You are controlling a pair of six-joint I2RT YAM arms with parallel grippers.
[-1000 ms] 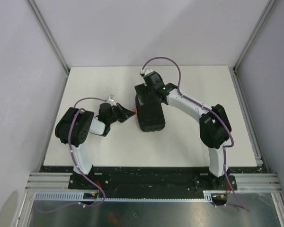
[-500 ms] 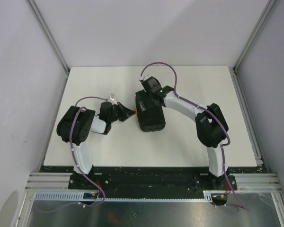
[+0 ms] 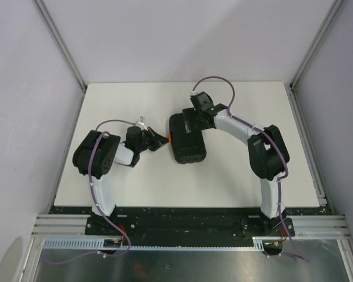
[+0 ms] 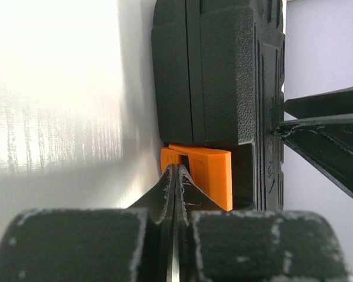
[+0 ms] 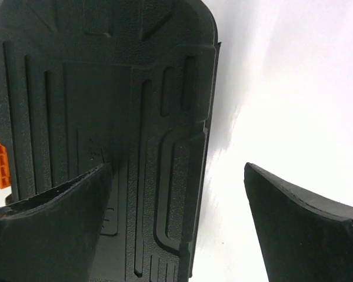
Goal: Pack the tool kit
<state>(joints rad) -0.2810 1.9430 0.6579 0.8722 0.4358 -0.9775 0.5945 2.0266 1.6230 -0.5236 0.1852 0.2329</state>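
The tool kit's black case (image 3: pixel 187 140) lies closed in the middle of the white table, its ribbed lid up (image 5: pixel 100 111). A small orange latch (image 4: pixel 205 170) sits on its left side (image 3: pixel 170 138). My left gripper (image 3: pixel 163 141) is shut with nothing between its fingers, and its tips (image 4: pixel 175 171) touch the latch's lower edge. My right gripper (image 3: pixel 192 119) hovers open over the case's far end. In the right wrist view its left finger (image 5: pixel 53 223) is over the lid and its right finger (image 5: pixel 300 223) is over bare table, so it straddles the case's right edge (image 5: pixel 177 167).
The white table (image 3: pixel 253 170) is walled by pale panels with aluminium posts at the back corners (image 3: pixel 79 82). The right arm's black fingers (image 4: pixel 326 132) show beyond the case in the left wrist view.
The right arm's wrist has swung to the right and back, off the lid's centre toward its far right corner. The left gripper stays shut at the latch.
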